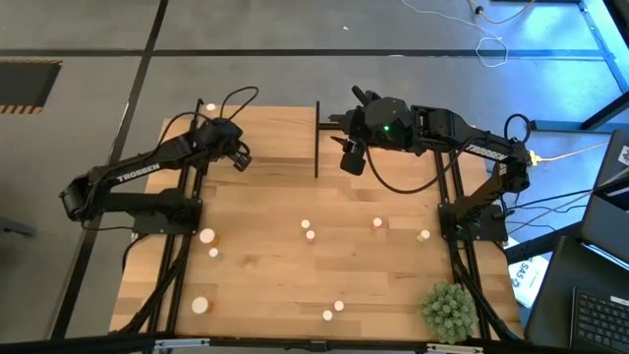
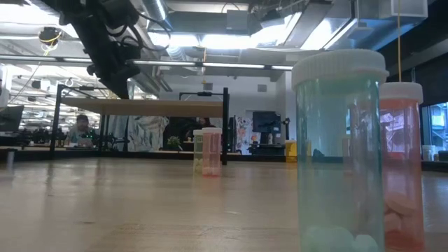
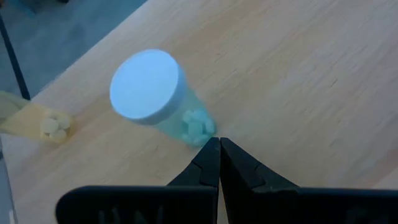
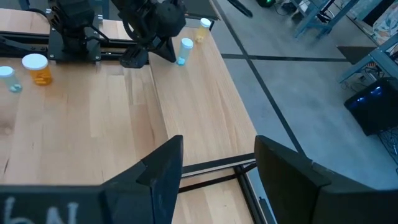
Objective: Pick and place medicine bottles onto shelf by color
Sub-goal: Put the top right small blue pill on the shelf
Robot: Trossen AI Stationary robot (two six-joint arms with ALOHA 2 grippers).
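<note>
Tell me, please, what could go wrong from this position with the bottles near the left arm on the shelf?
The left gripper is shut, its tips right beside the pale green bottle; moving forward could tip it or push it toward the shelf edge nearby. A yellow bottle stands close behind it and could be bumped as well. The right gripper hangs open and empty above the shelf's far edge; coming down there could catch the black post.

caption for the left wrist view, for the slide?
Left gripper, jaws shut and empty, poised beside a white-capped pale green medicine bottle standing on the shelf.
</note>
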